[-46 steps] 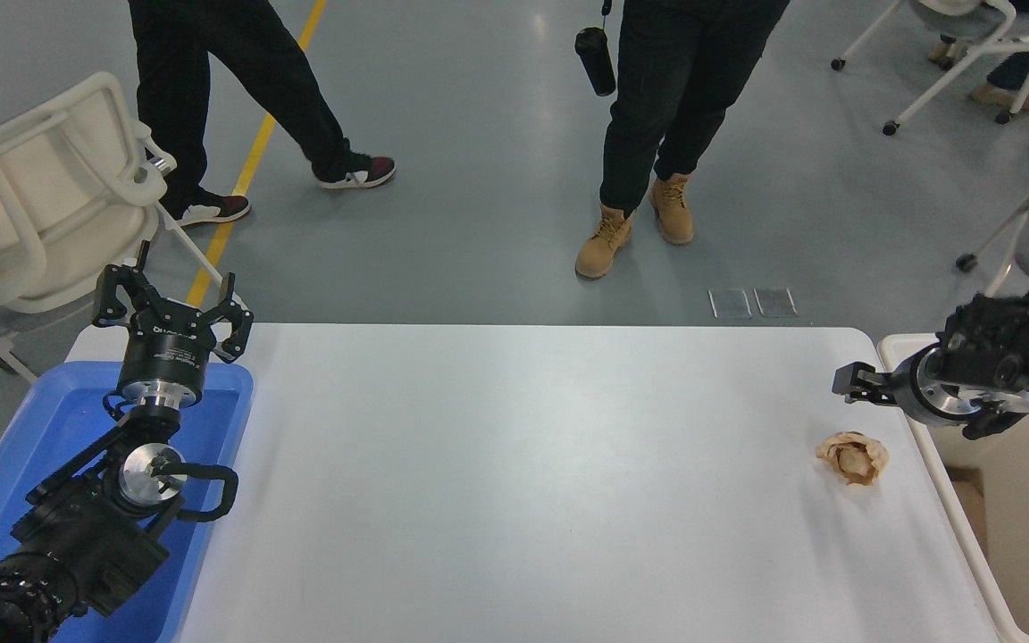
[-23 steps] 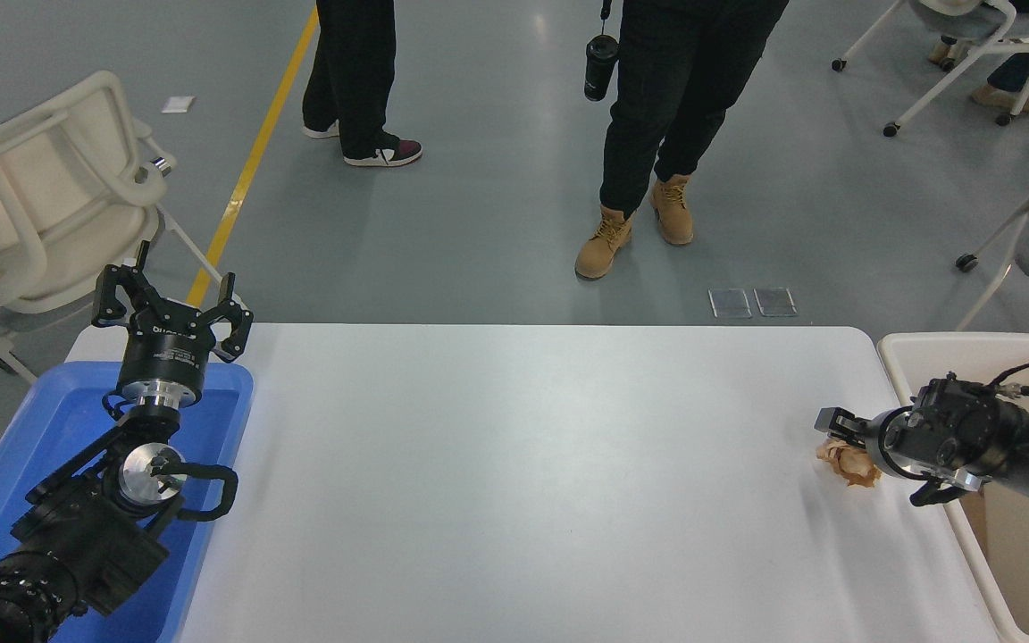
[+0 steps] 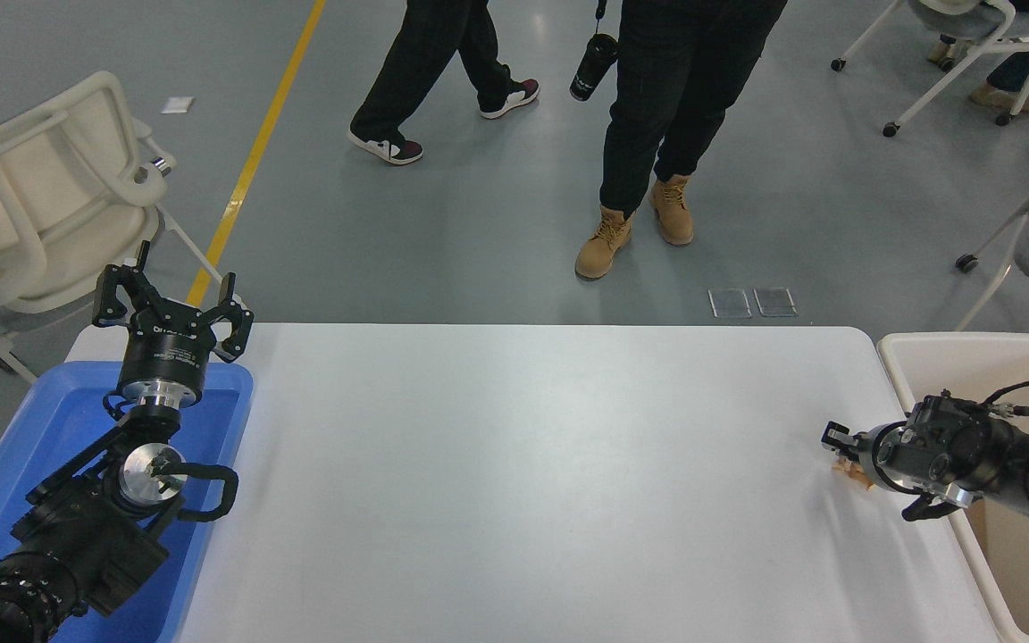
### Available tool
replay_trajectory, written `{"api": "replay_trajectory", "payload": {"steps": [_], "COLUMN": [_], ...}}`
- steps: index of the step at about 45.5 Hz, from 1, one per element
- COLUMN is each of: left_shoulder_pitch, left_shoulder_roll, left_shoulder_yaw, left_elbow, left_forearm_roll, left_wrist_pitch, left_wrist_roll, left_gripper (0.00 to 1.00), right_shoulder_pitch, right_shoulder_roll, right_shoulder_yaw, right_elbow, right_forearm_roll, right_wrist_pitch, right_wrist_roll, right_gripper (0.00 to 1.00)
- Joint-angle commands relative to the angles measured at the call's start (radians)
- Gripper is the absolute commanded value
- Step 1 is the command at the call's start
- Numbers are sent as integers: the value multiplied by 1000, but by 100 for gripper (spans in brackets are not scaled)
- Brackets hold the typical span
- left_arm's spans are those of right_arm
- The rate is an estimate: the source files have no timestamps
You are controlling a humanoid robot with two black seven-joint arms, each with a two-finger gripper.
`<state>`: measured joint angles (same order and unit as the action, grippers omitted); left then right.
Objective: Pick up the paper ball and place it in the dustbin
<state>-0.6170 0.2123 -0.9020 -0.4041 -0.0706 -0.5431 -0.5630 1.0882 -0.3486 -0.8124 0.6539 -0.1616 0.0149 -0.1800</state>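
The paper ball (image 3: 856, 476) lies on the white table (image 3: 523, 464) near its right edge. Only a small tan sliver of it shows, under my right gripper (image 3: 839, 444). That gripper comes in from the right, low over the ball and right at it. Its black body hides the rest of the ball. The cream-white dustbin (image 3: 925, 344) stands just off the table's right edge, with the right arm lying across it. My left gripper (image 3: 171, 299) is open and empty, parked at the lower left.
A shallow blue tray (image 3: 50, 420) sits under the left arm at the table's left end. Two people stand on the grey floor beyond the far edge, one holding a dark bottle (image 3: 588, 79). A white chair (image 3: 41, 196) stands far left.
My right gripper has come down and towards me from above the table's far right onto the paper ball, which it now mostly covers. One person has walked to the right. The left arm has not moved.
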Motion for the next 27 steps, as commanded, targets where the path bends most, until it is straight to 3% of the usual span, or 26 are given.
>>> {"api": "replay_trajectory", "payload": {"steps": [1, 6, 13, 27], "left_shoulder_pitch": [0, 0, -1, -1], "left_shoulder_roll": [1, 1, 1, 1], "left_shoulder_yaw": [0, 0, 0, 0], "left_elbow": [1, -1, 1, -1], "left_forearm_roll": [0, 0, 0, 0], "left_wrist_pitch": [0, 0, 0, 0], "left_wrist_roll": [0, 0, 0, 0], "left_gripper": [99, 99, 99, 99], "right_shoulder_pitch": [197, 364, 590, 959], "right_shoulder_roll": [-110, -182, -283, -423], "right_shoulder_yaw": [-43, -139, -183, -195], "right_elbow": [180, 334, 499, 569], "right_forearm_roll": [-15, -16, -16, -21], "right_wrist_pitch": [11, 39, 218, 482], "right_wrist_roll": [1, 1, 1, 1], "right_gripper": [0, 0, 0, 0]}}
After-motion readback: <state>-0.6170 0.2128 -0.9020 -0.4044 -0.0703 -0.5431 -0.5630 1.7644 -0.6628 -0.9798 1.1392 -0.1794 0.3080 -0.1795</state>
